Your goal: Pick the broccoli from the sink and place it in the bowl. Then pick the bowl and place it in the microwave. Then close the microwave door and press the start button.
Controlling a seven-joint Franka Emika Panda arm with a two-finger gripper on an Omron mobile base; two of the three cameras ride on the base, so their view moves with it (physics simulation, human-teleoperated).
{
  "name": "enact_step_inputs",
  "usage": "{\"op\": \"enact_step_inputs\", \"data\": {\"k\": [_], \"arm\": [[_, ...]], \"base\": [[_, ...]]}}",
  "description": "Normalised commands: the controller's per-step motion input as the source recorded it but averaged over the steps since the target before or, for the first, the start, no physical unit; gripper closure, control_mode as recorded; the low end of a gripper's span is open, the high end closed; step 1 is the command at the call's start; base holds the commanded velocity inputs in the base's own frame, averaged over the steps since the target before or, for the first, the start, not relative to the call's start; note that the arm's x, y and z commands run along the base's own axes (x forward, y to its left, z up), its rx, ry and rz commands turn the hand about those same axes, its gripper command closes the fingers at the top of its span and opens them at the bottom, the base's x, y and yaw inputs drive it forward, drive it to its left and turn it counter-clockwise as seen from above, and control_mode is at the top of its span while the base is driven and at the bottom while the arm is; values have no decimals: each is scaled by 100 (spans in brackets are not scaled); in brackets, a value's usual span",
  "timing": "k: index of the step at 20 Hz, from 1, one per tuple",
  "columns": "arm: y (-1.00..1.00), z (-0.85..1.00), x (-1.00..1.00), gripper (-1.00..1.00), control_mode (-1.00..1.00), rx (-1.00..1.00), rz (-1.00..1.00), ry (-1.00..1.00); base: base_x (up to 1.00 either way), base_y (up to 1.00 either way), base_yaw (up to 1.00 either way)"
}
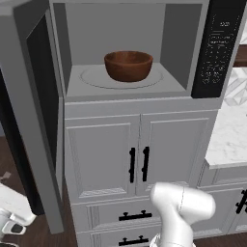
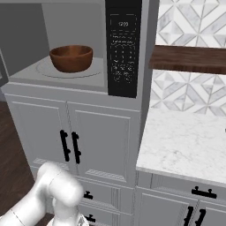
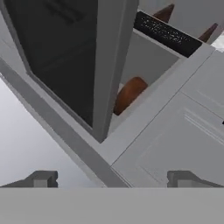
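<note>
One reddish-brown wooden bowl (image 1: 129,65) sits on grey microwave (image 1: 190,29) turntable; grey-framed microwave door (image 1: 34,120) swung open left; fingers (image 3: 111,179) wide, holding nothing.

Bowl (image 3: 130,94) half hidden behind microwave door (image 3: 70,57); bowl contents unseen; panel (image 2: 123,48) markings too small to read.

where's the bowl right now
The bowl sits on the round turntable inside the open microwave, left of the black control panel and above the cabinet doors in both base views.
</note>
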Motion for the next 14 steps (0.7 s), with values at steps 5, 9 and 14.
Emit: {"op": "enact_step_inputs", "data": {"k": [5, 9, 14], "arm": [[-94, 58, -28, -100, -100, 26, 0, 0], [-98, 58, -44, -100, -100, 24, 0, -1], [-99, 59, -41, -100, -100, 24, 0, 0]], "base": [[0, 0, 0], [0, 0, 0], [0, 0, 0]]}}
